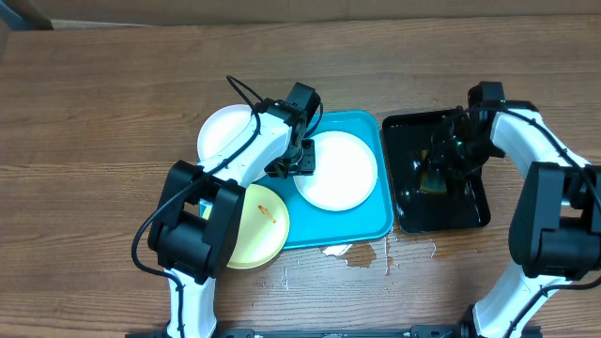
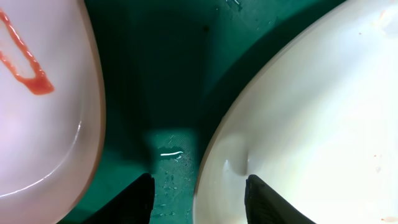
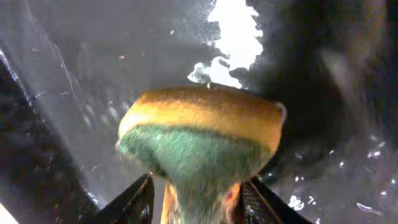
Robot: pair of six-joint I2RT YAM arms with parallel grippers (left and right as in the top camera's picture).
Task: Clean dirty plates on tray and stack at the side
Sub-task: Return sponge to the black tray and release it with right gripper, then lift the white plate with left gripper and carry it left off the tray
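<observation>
Your left gripper (image 2: 199,198) is partly open just above the turquoise tray (image 1: 376,221). Its jaws stand either side of the rim of the white plate (image 1: 335,169) that lies flat in the tray's middle, and nothing is held yet. Your right gripper (image 3: 199,208) is pinching a yellow-and-green sponge (image 3: 199,134) over the wet black tray (image 1: 470,211), well apart from the plates. The second white plate (image 1: 221,136) sits at the turquoise tray's far-left corner, partly off it. The yellow-green plate (image 1: 249,235), with its orange-red smear (image 1: 268,214), lies at the near-left corner, partly off the tray. Judge these plates as light, stiff and glossy, and likely slick where the tray floor is beaded with water, so a flat plate will tend to slide rather than lift. The rim is the only place to take hold: work one finger under the lip, set the other on top, and close firmly. Expect the plate to pivot in so narrow a pinch, so keep it low while the sponge works.
</observation>
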